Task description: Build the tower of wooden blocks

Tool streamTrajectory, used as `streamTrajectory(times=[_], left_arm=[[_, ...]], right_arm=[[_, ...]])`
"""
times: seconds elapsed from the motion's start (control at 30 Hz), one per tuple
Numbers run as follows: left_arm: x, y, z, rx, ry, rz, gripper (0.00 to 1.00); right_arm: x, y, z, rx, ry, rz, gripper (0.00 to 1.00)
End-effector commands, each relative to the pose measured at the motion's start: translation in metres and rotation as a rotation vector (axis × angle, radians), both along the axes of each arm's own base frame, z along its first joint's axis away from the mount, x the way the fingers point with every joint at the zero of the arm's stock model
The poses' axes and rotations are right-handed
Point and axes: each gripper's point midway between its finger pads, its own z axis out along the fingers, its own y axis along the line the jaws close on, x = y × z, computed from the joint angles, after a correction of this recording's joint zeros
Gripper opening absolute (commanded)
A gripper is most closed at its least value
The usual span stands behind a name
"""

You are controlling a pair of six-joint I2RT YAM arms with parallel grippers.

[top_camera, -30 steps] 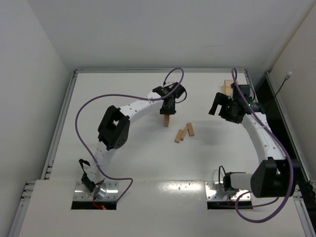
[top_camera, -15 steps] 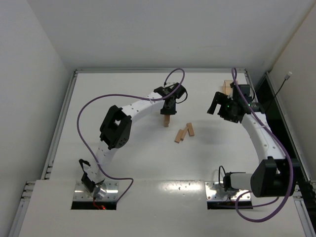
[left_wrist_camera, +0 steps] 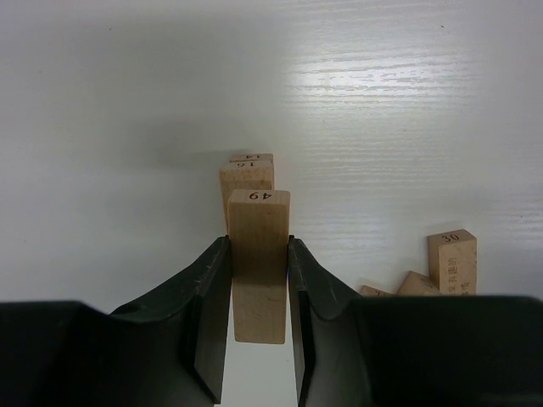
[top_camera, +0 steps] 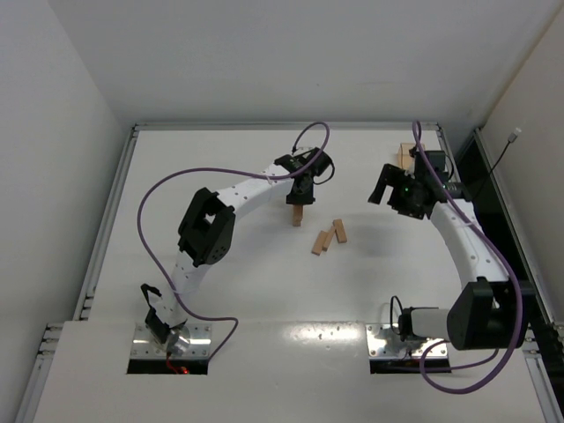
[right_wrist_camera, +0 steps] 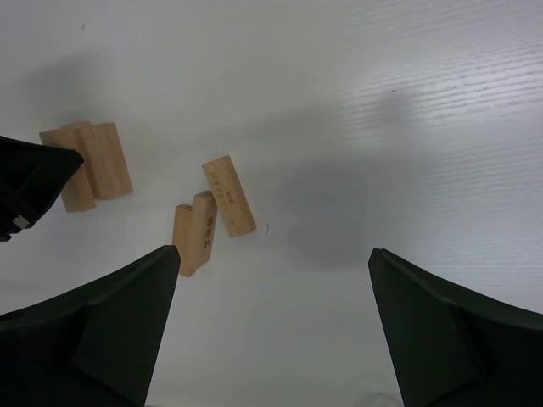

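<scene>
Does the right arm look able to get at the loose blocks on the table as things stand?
Probably yes. The right gripper hangs open above the table with the loose blocks lying uncovered nearby, and the left gripper, shut on a block at the tower, is apart from them.

Tan blk tower (top_camera: 298, 215); low, mid-table
</scene>
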Motion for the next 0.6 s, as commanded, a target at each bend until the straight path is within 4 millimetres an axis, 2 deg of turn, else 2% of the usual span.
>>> streamTrajectory(times=[0.0,0.4,0.5,0.53,0.57], left_arm=[[0.005,-0.001,0.005,-0.018,-0.016,0.027,0.23],[0.008,0.007,0.001,-0.021,-0.002,0.050,0.23],[0.011,0.011,0.001,-0.021,-0.002,0.059,0.38],[0.011,0.011,0.001,-0.021,-0.002,0.059,0.38],[0.011,0.011,0.001,-0.021,-0.002,0.059,0.45]], right_arm=[[0.007,0.001,0.001,0.019,-0.030,-0.005,0.91],[0.009,0.004,0.000,0.033,-0.030,0.007,0.91],[0.011,0.004,0.001,0.033,-0.030,0.007,0.91],[0.012,0.004,0.001,0.033,-0.030,0.007,0.91],[0.012,0.004,0.001,0.033,-0.030,0.007,0.91]])
